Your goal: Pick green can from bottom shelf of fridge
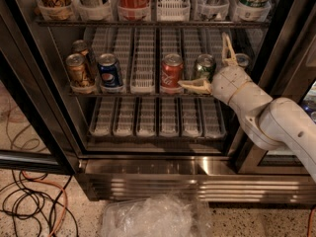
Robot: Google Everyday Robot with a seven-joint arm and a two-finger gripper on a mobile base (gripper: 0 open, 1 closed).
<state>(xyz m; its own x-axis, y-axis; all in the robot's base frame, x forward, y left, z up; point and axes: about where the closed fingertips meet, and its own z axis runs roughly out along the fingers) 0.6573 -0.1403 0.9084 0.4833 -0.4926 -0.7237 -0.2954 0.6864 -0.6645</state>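
The fridge [148,174] stands open. The green can [203,67] stands at the front of a white ribbed lane, on the rack just above the bottom shelf [158,118], which holds no cans. My gripper [211,68] is open around the green can. One finger [193,86] lies low in front of the can. The other finger [227,47] points up at the can's right. My white arm [276,122] reaches in from the right.
A red cola can [172,71] stands left of the green can, with a blue can [109,71] and gold cans [79,69] further left. Another can [242,60] sits behind my wrist. A clear plastic bag [148,217] and cables [29,201] lie on the floor.
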